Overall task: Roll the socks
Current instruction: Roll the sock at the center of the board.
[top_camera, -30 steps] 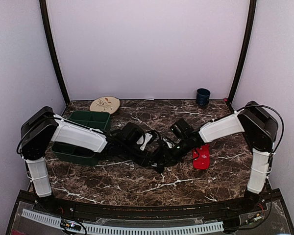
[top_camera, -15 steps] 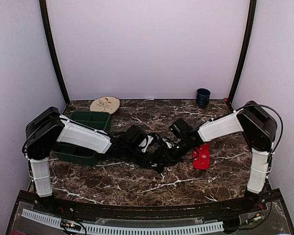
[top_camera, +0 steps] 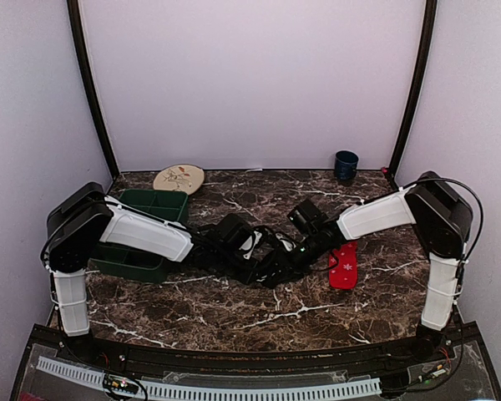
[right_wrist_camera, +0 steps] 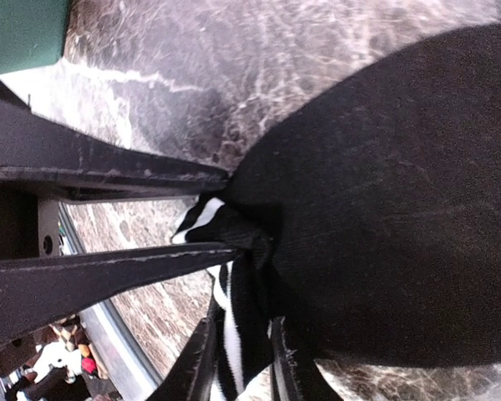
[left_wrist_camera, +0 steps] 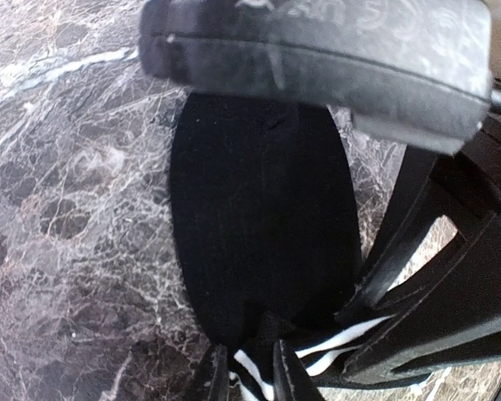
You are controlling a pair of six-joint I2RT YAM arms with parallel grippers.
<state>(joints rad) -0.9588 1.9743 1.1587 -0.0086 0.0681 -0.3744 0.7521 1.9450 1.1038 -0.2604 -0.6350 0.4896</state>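
Note:
The black sock [left_wrist_camera: 259, 225] lies on the marble table, its white-striped cuff [left_wrist_camera: 259, 372] at the near end. My left gripper [left_wrist_camera: 245, 374] is shut on the striped cuff; in the top view it [top_camera: 263, 269] meets my right gripper [top_camera: 277, 269] at mid-table. My right gripper [right_wrist_camera: 238, 355] is part open around the same cuff [right_wrist_camera: 234, 330] from the other side, with the black sock [right_wrist_camera: 384, 225] bulging beyond it. The red sock [top_camera: 344, 266] with white snowflakes lies flat just right of the right gripper, untouched.
A green divided bin [top_camera: 142, 234] sits under the left arm at the left. A round patterned plate [top_camera: 179, 178] lies at the back left. A dark blue cup [top_camera: 346, 165] stands at the back right.
The left arm has shifted a little to the right, toward the right gripper. The left gripper has closed on the black sock's cuff, and the right gripper has opened a little. The red sock has not moved.

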